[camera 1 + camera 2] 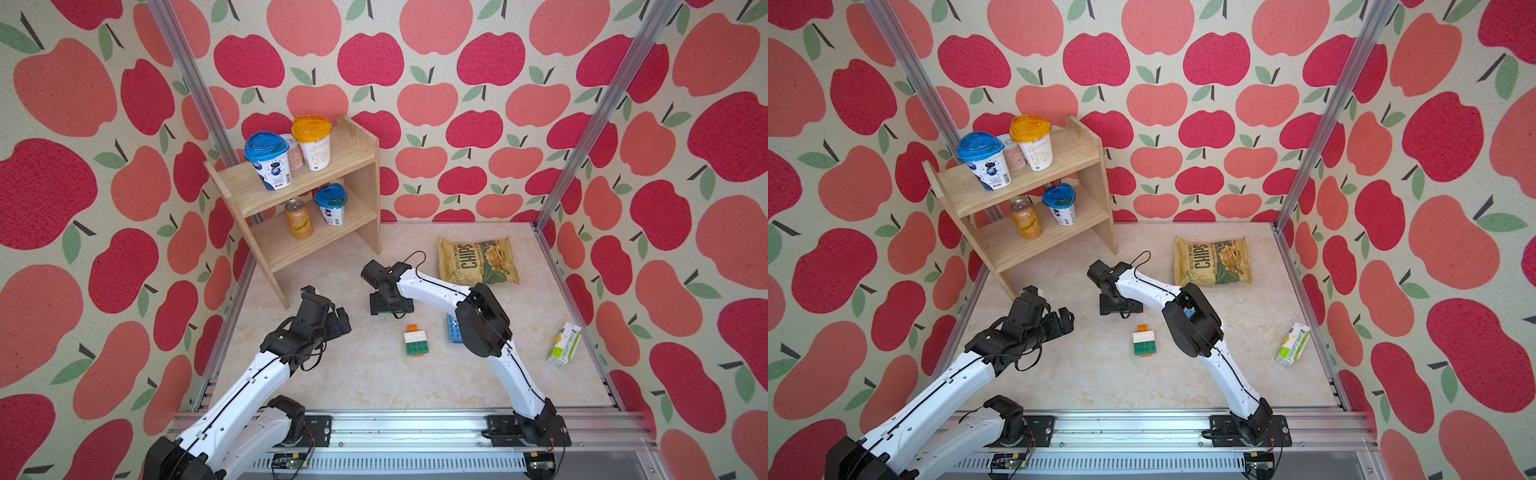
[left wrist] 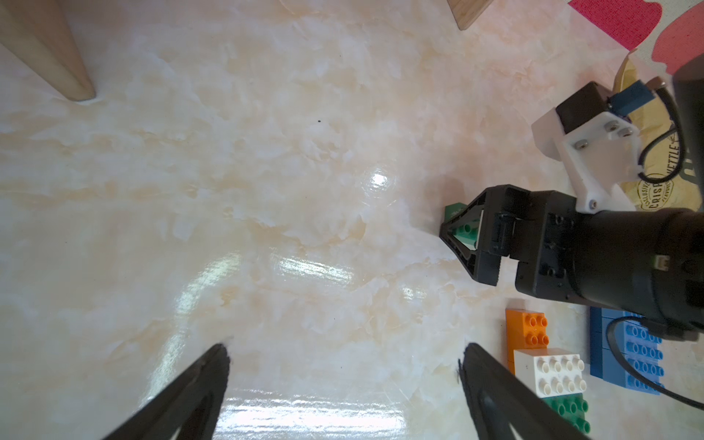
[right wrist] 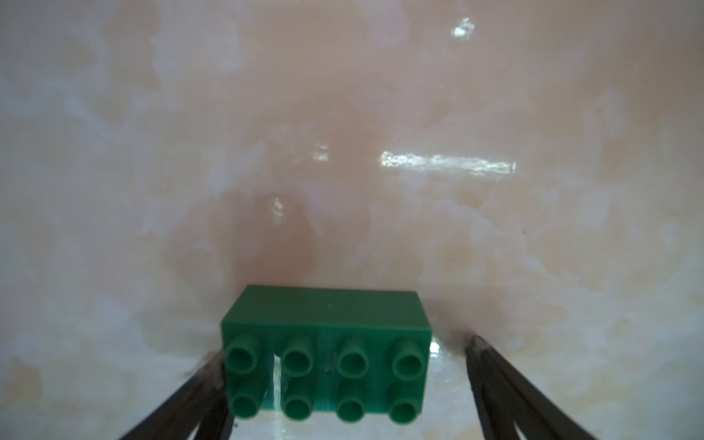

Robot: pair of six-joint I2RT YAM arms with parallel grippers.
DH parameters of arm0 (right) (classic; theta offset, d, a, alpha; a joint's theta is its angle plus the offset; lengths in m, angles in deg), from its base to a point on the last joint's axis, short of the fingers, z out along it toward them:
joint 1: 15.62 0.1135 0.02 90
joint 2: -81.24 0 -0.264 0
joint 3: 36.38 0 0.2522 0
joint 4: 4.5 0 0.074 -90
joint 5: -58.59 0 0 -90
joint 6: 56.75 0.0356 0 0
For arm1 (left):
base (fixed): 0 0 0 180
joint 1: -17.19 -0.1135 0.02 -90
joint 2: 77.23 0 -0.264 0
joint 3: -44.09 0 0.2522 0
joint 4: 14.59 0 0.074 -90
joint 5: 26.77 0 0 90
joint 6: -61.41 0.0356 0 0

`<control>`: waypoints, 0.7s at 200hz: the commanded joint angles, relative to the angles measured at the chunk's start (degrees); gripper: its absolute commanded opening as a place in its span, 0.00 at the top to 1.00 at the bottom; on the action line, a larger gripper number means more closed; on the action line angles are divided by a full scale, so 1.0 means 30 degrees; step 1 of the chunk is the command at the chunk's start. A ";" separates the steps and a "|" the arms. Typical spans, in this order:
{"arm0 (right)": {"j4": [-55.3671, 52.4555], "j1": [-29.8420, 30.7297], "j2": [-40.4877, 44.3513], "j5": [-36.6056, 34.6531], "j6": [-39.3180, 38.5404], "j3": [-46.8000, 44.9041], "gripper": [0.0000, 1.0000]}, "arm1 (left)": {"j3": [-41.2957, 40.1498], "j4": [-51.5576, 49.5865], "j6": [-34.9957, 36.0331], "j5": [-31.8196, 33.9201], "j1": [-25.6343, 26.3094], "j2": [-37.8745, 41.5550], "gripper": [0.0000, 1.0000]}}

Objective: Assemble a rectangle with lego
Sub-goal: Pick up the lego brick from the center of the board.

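A green 2x4 lego brick (image 3: 327,354) lies studs-up on the marble floor between the fingers of my right gripper (image 3: 344,350), which points straight down (image 1: 391,308). One finger is against the brick's end; a gap shows at the other, so the jaws stand open. A joined stack of orange, white and green lego (image 1: 417,340) (image 2: 552,371) lies nearer the front, with blue bricks (image 1: 453,330) (image 2: 628,350) partly hidden by the right arm. My left gripper (image 1: 343,322) (image 2: 343,354) hovers open to the left, with nothing between its fingers.
A wooden shelf (image 1: 316,208) with cups and a can stands at the back left. A chips bag (image 1: 478,259) lies at the back right, and a green-and-white carton (image 1: 564,345) by the right wall. A metal rail (image 1: 415,432) runs along the front.
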 commanded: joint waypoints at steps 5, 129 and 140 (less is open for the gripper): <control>0.0388 -0.0296 0.0295 0.0467 -0.0314 -0.0488 0.10 | -0.0006 0.0403 0.0171 0.0267 -0.0093 -0.0160 0.03; 0.0503 -0.0567 0.0206 0.0946 -0.0616 0.0252 0.25 | 0.0067 0.0363 0.0112 0.0239 -0.0092 -0.0313 0.03; 0.0468 -0.0570 0.0236 0.0902 -0.0650 0.0295 0.22 | 0.0067 0.0391 0.0112 0.0209 -0.0092 -0.0359 0.03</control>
